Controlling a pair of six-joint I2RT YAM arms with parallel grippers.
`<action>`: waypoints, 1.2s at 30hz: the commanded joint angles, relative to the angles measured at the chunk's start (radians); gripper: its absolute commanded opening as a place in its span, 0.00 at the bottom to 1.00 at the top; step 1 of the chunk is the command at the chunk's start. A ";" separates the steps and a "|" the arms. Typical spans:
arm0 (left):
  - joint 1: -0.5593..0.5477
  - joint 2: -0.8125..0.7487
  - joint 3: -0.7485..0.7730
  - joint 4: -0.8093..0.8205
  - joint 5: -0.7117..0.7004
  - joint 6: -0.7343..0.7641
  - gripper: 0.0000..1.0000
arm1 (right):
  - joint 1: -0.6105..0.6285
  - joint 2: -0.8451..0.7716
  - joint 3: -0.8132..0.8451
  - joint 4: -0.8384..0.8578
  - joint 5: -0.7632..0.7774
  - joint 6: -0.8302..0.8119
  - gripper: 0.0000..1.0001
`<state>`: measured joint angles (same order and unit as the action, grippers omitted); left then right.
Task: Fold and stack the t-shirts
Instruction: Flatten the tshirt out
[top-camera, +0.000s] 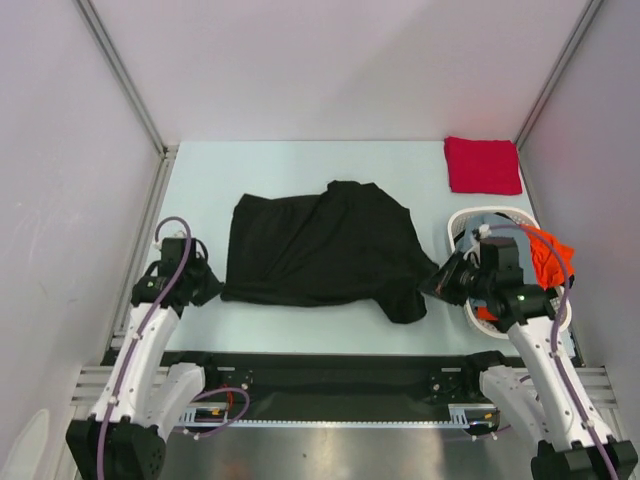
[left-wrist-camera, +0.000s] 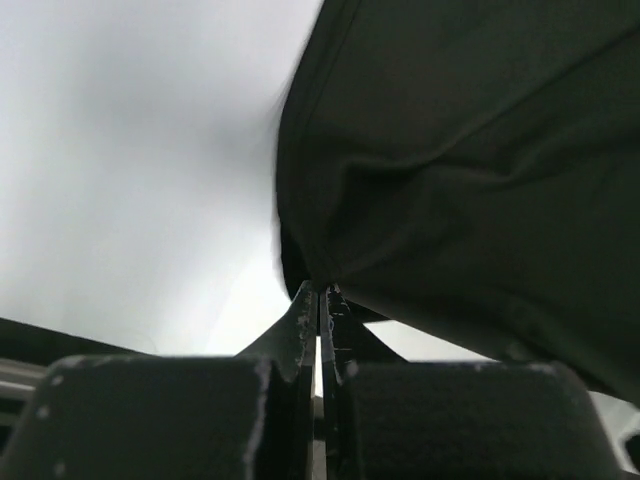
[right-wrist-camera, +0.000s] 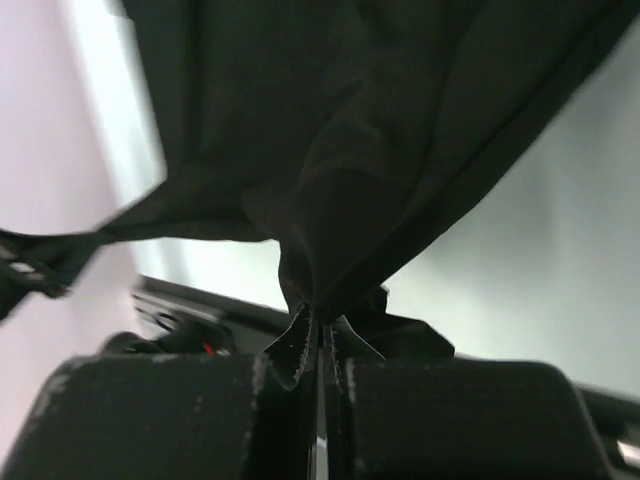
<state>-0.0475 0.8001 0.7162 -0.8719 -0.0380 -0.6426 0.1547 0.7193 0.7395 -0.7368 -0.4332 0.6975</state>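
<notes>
The black t-shirt (top-camera: 320, 250) is plain, lying on a pale blue-green bench (top-camera: 300, 165). Right of the black t-shirt are a plain red t-shirt (top-camera: 482, 165) and a white perforated basket (top-camera: 468, 217) holding orange cloth (top-camera: 548, 255). The arms (top-camera: 148, 340) are white with black joints and purple cables (top-camera: 172, 220).

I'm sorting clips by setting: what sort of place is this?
Probably a robotics lab test cell, not a home: bare white panel walls on metal framing, left arm and right arm bolted at the table edge, a black t-shirt laid out.
</notes>
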 joint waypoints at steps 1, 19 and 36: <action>-0.002 0.109 0.011 0.148 0.030 -0.019 0.00 | -0.004 0.058 -0.043 -0.057 0.002 -0.049 0.00; 0.005 0.780 0.377 0.266 0.060 0.146 0.48 | -0.043 0.584 0.175 0.145 0.016 -0.154 0.00; -0.035 0.418 0.078 0.266 0.096 -0.081 0.56 | -0.046 0.625 0.196 0.125 -0.032 -0.211 0.10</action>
<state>-0.0532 1.2179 0.7742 -0.6640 0.0441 -0.6769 0.1154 1.3800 0.9112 -0.6231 -0.4427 0.5098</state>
